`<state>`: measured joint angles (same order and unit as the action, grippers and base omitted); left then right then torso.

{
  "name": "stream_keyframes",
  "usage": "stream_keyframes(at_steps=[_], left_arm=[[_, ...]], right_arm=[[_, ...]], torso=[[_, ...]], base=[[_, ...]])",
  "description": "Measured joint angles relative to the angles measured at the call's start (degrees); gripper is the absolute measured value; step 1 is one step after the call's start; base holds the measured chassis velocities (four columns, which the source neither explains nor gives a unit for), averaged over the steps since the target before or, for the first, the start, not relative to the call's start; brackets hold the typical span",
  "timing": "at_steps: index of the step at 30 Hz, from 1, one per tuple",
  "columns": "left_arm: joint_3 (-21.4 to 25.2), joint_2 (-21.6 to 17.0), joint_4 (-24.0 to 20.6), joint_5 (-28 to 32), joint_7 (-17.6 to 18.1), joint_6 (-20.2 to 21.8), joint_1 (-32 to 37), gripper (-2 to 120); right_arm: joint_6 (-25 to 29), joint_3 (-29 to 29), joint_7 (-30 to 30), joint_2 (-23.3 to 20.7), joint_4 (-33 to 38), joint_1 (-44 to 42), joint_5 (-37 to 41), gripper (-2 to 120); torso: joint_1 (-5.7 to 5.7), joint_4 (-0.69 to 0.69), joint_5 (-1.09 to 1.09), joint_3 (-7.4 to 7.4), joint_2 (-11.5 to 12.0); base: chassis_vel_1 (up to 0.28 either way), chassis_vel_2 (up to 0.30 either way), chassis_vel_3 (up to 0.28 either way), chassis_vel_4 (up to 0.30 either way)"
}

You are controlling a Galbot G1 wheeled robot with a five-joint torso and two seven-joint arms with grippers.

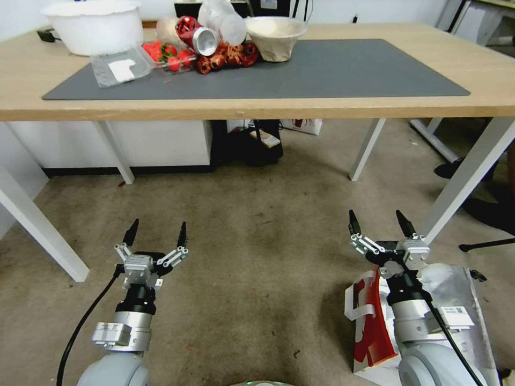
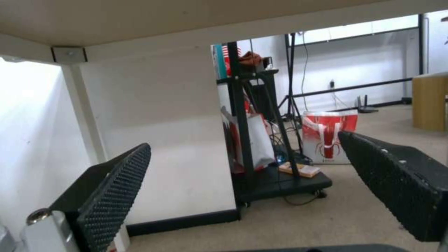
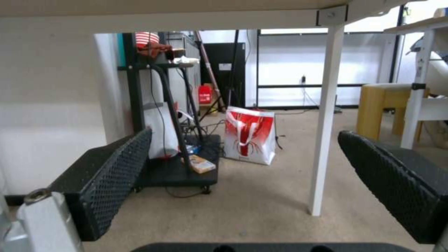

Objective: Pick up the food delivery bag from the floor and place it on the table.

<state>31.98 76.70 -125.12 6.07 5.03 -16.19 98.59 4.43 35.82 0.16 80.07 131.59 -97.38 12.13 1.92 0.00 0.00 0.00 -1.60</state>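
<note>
- at lower left of the head view, the left gripper point(image 1: 156, 234) hovers over the floor point(image 1: 257, 257), fingers spread, holding nothing.
- at lower right, the right gripper point(image 1: 379, 223) is spread too, above the food delivery bag point(image 1: 375, 327) standing on the carpet.
- across the top, the table point(image 1: 375, 102).

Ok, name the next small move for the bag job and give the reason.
Probably draw the right gripper back and down toward the bag. The bag stands on the floor under that arm, behind its open fingers, which point at the table. The left gripper hangs open on the far side.
</note>
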Motion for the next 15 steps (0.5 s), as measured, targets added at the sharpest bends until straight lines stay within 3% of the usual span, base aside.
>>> stream_keyframes(at_steps=[9,15], left_arm=[[-0.15,-0.31,-0.37,-0.47,1.04,1.39,0.3,100],[0.01,-0.68,-0.12,-0.38,1.57,2.41,0.18,100]], right_arm=[[-1.0,4.71,-1.62,-0.27,0.13,-2.01,-2.31,100],[1.1,12.36,-3.21,-1.17,-3.67,-3.03,-2.4,100]], torso=[[0.02,0.0,-0.01,0.0,-0.14],[0.02,0.0,0.01,0.0,-0.2]], base=[[0.0,0.0,0.0,0.0],[0.0,0.0,0.0,0.0]])
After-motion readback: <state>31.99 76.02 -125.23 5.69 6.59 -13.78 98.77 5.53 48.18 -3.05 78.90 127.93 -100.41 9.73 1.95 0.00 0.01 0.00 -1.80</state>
